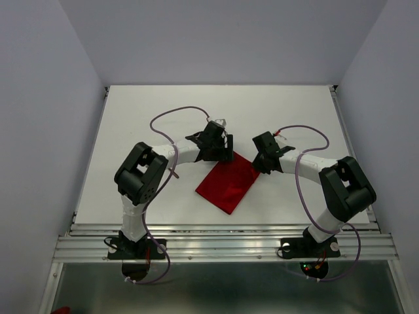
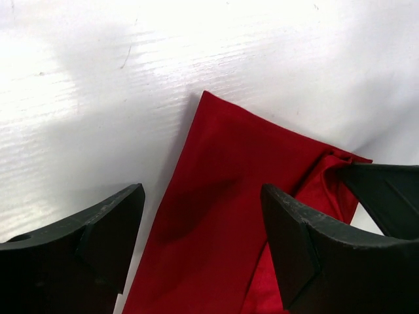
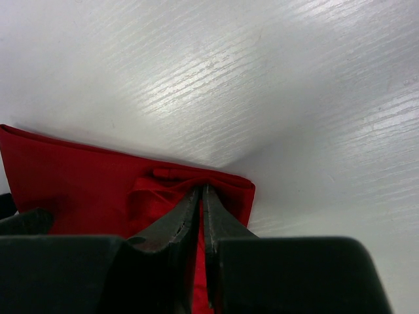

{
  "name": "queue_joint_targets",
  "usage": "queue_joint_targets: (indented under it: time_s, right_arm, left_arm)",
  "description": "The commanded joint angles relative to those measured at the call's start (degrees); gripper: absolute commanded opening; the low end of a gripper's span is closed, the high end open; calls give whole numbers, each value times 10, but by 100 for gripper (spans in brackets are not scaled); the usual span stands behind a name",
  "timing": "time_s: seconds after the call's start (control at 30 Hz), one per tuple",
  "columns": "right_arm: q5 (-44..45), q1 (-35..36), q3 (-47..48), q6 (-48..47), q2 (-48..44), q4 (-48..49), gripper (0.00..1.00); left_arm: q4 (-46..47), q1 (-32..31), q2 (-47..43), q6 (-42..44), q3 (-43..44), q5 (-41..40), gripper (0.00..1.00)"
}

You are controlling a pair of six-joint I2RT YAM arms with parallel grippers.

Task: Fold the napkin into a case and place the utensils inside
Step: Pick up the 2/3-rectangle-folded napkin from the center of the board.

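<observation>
Both angled inward | left pincer (image 2: pixel 201 196) apart above napkin (image 1: pixel 228 183) | right pincer (image 3: pixel 201 191) clamped on its corner

No legible text, label, brand, number or sign noted in any view. Nothing readable to record.

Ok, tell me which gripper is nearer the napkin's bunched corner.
Right. The right gripper is shut on that corner of the napkin; the left gripper hangs open over the napkin, beside that corner.

Red napkin (image 1: pixel 228 186) lies folded as a slanted rectangle, corner puckered.
</observation>
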Motion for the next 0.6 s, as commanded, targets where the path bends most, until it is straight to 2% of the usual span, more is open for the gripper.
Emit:
queue_joint_targets:
  time_s: [0.0,0.13,0.3,0.4,0.43,0.47,0.57]
  right_arm:
    - [-6,2,-3,-16,21,-32,12]
    - [-6,2,-2,-12,20,-31,12]
    - [-3,2,0,-5,27,-31,12]
    - [-1,2,1,3,31,-32,12]
    - [5,2,2,8,32,-35,12]
    - [9,2,3,12,32,-38,12]
    - [12,2,2,21,36,-46,12]
  left_arm:
    - [-11,1,36,21,0,19,82]
    - [-7,-8,54,27,6,51,71]
    - [-11,-24,75,22,8,60,51]
    - [-21,-28,80,28,15,59,24]
    - [-24,-28,80,29,16,53,6]
    - [-27,-28,79,30,18,48,0]
    - [-40,-29,59,31,21,34,0]
